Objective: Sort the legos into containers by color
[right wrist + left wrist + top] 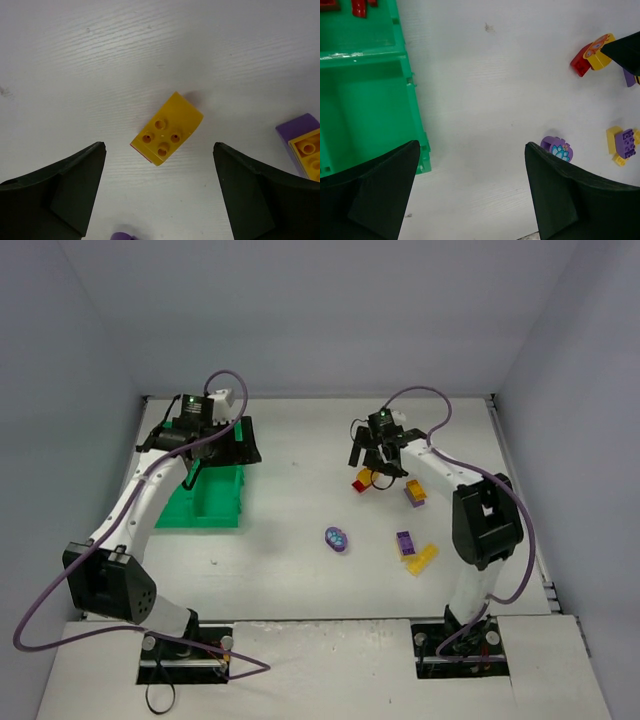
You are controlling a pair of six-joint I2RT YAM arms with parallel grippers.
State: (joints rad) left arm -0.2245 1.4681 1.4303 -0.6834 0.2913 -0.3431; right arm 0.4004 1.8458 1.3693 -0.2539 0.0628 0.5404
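Legos [337, 539], perhaps seven loose; one tray [215, 504]

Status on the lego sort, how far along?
Done: red bricks sit in one tray compartment. In hand: nothing gripped; right fingers hang open over the yellow brick, left fingers open by the tray. Left: that brick, the red brick against it, oval purple piece, two purple-yellow stacks, all on the table.
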